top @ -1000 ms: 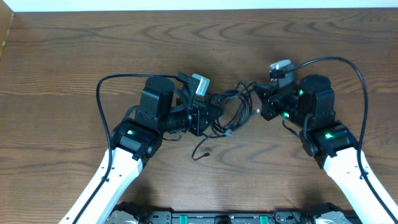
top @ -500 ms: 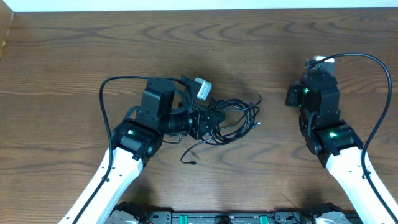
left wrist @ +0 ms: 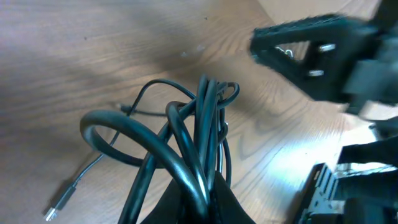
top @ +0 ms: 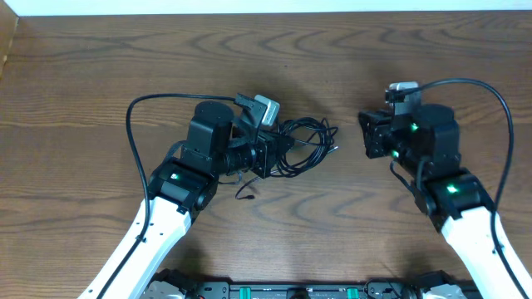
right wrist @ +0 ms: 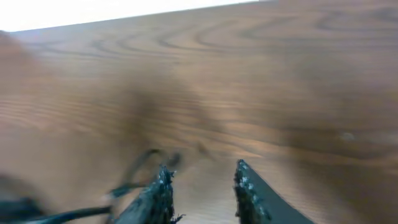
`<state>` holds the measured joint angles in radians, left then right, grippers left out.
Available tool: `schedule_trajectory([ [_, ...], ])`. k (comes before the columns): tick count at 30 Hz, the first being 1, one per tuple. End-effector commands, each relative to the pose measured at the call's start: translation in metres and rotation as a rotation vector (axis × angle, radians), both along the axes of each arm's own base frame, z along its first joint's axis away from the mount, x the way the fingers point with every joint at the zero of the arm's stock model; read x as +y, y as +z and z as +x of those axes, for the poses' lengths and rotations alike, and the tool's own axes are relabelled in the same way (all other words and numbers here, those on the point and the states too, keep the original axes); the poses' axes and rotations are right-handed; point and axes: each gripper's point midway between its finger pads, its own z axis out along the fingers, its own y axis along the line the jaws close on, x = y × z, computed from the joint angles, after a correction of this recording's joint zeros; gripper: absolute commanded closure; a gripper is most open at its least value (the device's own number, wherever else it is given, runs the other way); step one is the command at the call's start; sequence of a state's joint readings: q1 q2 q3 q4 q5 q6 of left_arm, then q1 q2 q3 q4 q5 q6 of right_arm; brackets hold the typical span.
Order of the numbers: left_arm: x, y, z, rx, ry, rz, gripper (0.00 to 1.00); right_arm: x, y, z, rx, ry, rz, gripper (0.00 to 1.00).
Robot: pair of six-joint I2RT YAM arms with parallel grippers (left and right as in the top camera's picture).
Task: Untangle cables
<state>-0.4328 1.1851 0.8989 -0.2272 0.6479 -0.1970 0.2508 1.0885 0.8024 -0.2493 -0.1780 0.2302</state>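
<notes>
My left claw point(top: 274, 154) pinched the cables point(top: 306, 148), a black bundle lying on the tabletop point(top: 100, 75) just right of centre, its loops fanning out to the right. My right claw point(top: 364, 137) hung spread and empty, apart from the bundle, on its right.

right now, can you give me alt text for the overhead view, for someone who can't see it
The left gripper grips a tangle of black cables near the middle of a wooden table. The right gripper faces it from the right, apart from the cables and holding nothing.
</notes>
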Motion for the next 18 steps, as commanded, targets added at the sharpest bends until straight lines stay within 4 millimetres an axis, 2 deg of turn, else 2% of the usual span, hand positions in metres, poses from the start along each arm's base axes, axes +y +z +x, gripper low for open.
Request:
schedule_trajectory([
  [1, -0.002, 0.013, 0.006, -0.15, -0.057, 0.034, 0.92, 0.025, 0.039, -0.027, -0.077, 0.168, 0.115, 0.64],
  [3, -0.004, 0.021, 0.01, -0.207, -0.063, 0.024, 0.92, 0.035, 0.055, -0.044, -0.107, 0.248, 0.159, 0.59],
  [6, -0.006, 0.032, 0.015, -0.249, -0.057, 0.0, 0.92, 0.041, 0.064, -0.06, -0.095, 0.296, 0.217, 0.54],
  [9, -0.007, 0.041, 0.02, -0.224, -0.011, -0.054, 0.92, 0.039, 0.051, -0.069, 0.048, 0.233, 0.304, 0.55],
  [12, -0.009, 0.05, 0.023, -0.135, 0.05, -0.142, 0.92, 0.037, 0.025, -0.08, 0.242, 0.148, 0.379, 0.47],
  [14, -0.009, 0.053, 0.024, -0.088, 0.077, -0.179, 0.92, 0.036, 0.016, -0.083, 0.313, 0.111, 0.407, 0.41],
  [18, -0.009, 0.053, 0.024, 0.016, 0.125, -0.236, 0.92, 0.045, 0.014, -0.085, 0.379, 0.11, 0.467, 0.33],
])
